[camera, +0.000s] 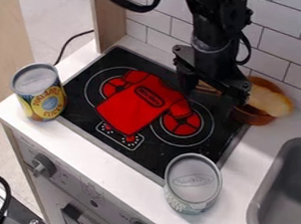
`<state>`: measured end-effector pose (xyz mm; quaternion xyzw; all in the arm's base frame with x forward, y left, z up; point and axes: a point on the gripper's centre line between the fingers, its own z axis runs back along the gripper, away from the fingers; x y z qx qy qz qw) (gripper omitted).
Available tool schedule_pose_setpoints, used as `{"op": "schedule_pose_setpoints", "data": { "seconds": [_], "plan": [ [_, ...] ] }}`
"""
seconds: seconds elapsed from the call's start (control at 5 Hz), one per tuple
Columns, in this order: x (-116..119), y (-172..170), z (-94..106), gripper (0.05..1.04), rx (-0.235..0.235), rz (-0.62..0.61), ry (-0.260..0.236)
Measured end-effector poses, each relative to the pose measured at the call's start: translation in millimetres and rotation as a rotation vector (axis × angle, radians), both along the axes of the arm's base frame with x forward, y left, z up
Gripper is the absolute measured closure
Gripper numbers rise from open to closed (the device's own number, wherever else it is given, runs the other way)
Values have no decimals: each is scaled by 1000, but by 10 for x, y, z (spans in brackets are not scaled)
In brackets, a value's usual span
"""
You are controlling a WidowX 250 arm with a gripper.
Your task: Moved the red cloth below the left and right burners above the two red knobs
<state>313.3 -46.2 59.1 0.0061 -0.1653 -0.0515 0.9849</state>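
White tiles point(161, 11) stand behind a white worktop point(78, 127) with a black toy stovetop point(206, 147) set in it; a yellow-labelled can point(40, 93) and a grey-lidded can point(192, 182) stand beside the stovetop. The red T-shirt-shaped cloth point(137, 100) lies nearly flat across the middle of the stovetop; one sleeve covers part of the far-left burner point(112, 87), the other part of the right burner point(182, 126), and its hem comes down to the two red knobs point(130, 138). The claw point(213, 96) hangs over the stovetop's back edge, spread wide, with nothing held and apart from the cloth.

The cloth should be very light, limp and hard to harm; it will likely slide easily but crumple if pushed. If it needs adjusting, I would pinch a small fold near the collar, fingers low but not scraping; a sleeve grip would probably twist it, and a shallow one could slip off.
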Motion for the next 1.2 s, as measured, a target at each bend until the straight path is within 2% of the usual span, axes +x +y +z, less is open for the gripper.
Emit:
{"op": "schedule_pose_setpoints", "data": {
  "seconds": [0.2, 0.4, 0.6, 0.8, 1.2],
  "plan": [
    [-52, 1, -90, 85, 0, 5, 37],
    [-146, 95, -119, 85, -31, 43, 112],
    [-148, 292, -54, 85, -44, 155, 166],
    [-181, 507, -56, 85, -86, 229, 193],
    [-207, 812, -304, 85, -88, 263, 109]
  ]
}}
